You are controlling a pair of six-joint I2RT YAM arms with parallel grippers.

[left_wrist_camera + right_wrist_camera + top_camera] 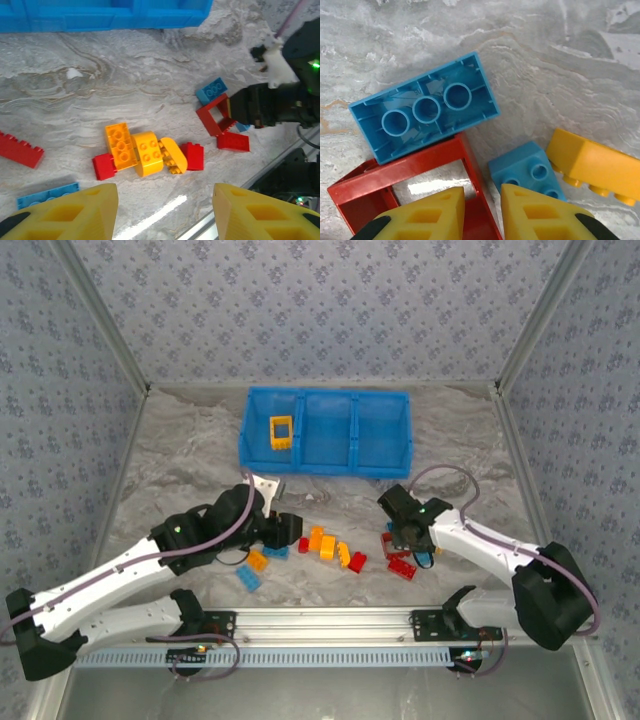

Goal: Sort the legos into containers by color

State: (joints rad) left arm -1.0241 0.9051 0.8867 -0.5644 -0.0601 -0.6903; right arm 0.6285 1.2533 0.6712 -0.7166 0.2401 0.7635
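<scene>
Right wrist: two blue legos (422,112).

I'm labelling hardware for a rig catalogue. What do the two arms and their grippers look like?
The left arm and right arm have white links, black joints and a purplish-grey cable each. The left gripper and right gripper have chunky yellow fingers with lattice cut-outs. A green light glows on the right wrist.

Bright blue plastic bin (325,430), upper centre; red, orange-yellow and light blue studded bricks (322,540) are shown on grey-veined marble-patterned tabletop (180,470).
</scene>
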